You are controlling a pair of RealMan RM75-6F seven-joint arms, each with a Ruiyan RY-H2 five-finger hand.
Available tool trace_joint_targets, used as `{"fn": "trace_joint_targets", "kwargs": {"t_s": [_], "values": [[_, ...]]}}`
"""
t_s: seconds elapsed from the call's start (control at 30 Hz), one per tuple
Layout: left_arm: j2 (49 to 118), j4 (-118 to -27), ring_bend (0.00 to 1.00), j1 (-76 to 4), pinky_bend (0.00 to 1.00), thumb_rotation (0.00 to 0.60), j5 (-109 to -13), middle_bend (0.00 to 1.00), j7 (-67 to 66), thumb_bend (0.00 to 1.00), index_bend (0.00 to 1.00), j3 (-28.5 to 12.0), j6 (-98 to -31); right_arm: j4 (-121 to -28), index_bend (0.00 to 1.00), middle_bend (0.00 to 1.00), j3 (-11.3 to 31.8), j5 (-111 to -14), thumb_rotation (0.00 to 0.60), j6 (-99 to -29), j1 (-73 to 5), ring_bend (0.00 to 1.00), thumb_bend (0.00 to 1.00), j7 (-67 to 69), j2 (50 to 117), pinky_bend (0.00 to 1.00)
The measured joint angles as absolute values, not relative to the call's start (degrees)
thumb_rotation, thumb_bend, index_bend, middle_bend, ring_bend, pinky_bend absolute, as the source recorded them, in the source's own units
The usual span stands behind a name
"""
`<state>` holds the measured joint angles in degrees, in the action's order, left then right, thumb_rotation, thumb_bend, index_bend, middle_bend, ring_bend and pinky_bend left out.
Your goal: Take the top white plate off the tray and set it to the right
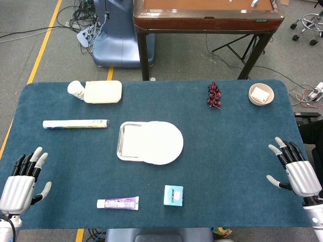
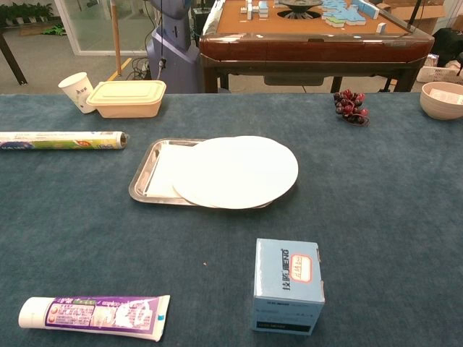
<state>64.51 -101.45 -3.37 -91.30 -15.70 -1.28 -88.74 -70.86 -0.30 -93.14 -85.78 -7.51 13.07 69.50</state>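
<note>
Nearest the robot, at the front edge of the blue table (image 1: 227, 166), the left hand (image 1: 22, 184) and the right hand (image 1: 295, 169) hover above opposite corners, each with fingers spread apart and holding nothing; both lie well apart from every object, and neither appears in the chest view.

Between them, toward the front, a toothpaste tube (image 1: 117, 203) lies on its side, with a small light-blue box (image 1: 173, 195) standing just to its right.

At the table's centre sits the metal tray (image 1: 121, 132). The top white plate (image 1: 160, 142) lies on it, shifted so that its right portion overhangs the tray's right rim; in the chest view the white plate (image 2: 239, 171) covers most of the tray (image 2: 145, 173), leaving the tray's left part bare. Whether further plates lie beneath it cannot be told clearly.

Left of the tray, a long roll (image 1: 75, 123) of wrap lies on its side, parallel to the table's front edge.

Farther back on the left, a cream lidded container (image 1: 103, 92) stands with a paper cup (image 1: 76, 89) tipped against its left end. At the far right, a bunch of dark grapes (image 1: 214, 95) lies near a beige bowl (image 1: 261, 94).

Beyond the table stands a brown mahjong table (image 1: 207, 15).
</note>
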Motion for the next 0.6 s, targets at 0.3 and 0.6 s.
{"fn": "trace_joint_targets", "kwargs": {"t_s": [0.3, 0.6], "values": [[64.47, -101.37, 0.00, -3.10, 0.00, 0.600, -92.65, 0.00, -15.58, 0.32, 0.00, -1.05, -89.80, -70.81, 0.12, 0.01, -0.67, -93.66, 0.600, -85.59, -7.59, 0.00, 0.25, 12.37, 69.84, 0.00], [64.22, -101.48, 0.00, -2.93, 0.00, 0.600, -91.59, 0.00, -15.21, 0.33, 0.00, -1.53, -90.05, -71.10, 0.12, 0.01, -0.87, -93.41, 0.600, -83.69, -8.29, 0.00, 0.25, 12.37, 70.08, 0.00]]}}
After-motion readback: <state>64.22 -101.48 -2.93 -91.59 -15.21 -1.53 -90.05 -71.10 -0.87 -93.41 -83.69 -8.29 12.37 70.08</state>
